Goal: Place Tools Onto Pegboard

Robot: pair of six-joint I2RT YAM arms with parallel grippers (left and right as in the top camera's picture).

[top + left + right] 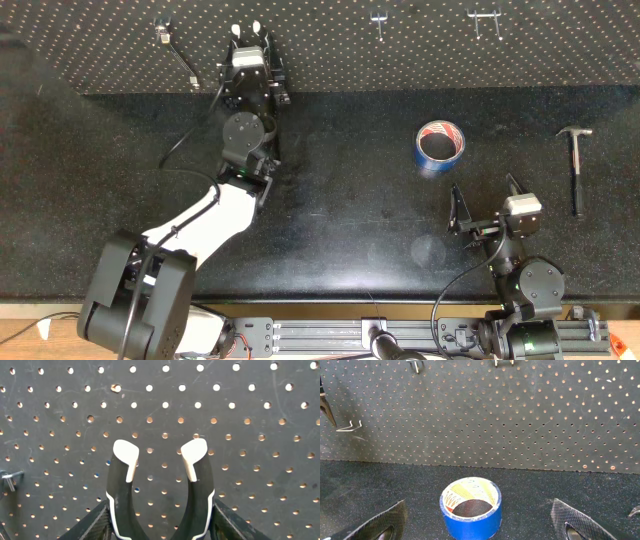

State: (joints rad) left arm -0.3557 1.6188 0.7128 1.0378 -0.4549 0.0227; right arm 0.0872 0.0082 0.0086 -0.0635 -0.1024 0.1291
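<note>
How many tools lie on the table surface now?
2: the blue tape roll right of centre and the hammer near the right edge. The left arm may hide a small one.

the pegboard (420,60) stands along the far edge of the worktop (350,190). left of the middle, the left gripper (249,50) is up against the board, holding pliers (122,475) whose handles point up the board. one hook (164,36) is on the board to its left, and two more hooks (379,20) (485,20) are far to its right. a tape roll (470,522) lies on the worktop right of the middle, with a hammer (576,170) well to its right, head toward the board. the right gripper (487,197) sits nearer the front edge, in front of the roll
</note>
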